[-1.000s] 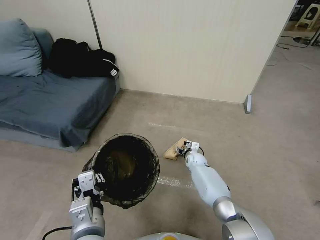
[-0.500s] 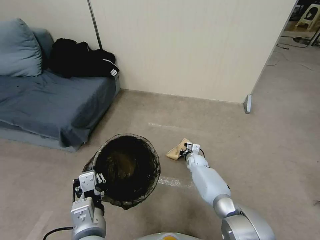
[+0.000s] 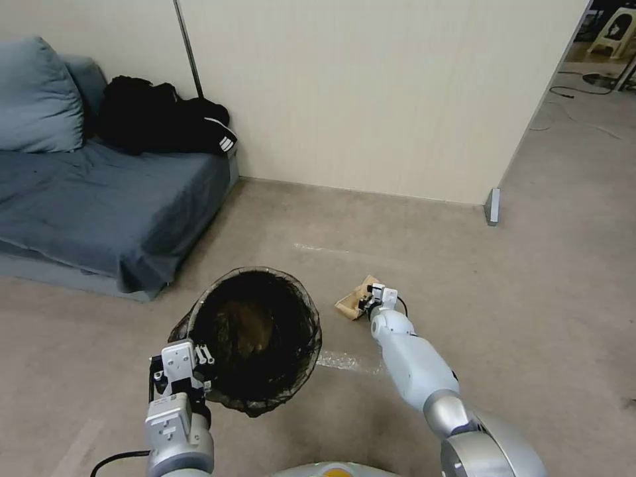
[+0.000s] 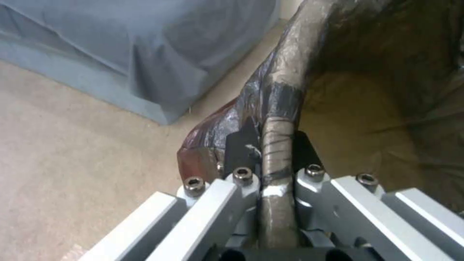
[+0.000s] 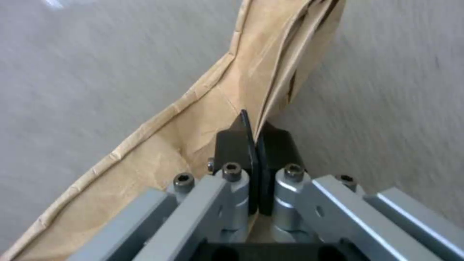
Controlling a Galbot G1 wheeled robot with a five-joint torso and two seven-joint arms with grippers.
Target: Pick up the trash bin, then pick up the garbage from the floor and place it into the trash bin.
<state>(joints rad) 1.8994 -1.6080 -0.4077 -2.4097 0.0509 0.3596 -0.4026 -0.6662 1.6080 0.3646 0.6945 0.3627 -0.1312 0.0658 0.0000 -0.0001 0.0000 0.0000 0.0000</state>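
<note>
- Left tool (image 3: 199,377) clamped on trash bin (image 3: 255,334) rim, bin held up nr sofa (image 3: 99,205).
- Right tool (image 3: 368,303) pinched tight on paper bag (image 3: 352,301), bag hanging just above floor (image 3: 530,298), right of bin.

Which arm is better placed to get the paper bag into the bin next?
The right. Its hand is already shut on the tan paper bag, just right of the trash bin. The left hand is clamped on the bin's rim, holding it up, so it is not free.
</note>
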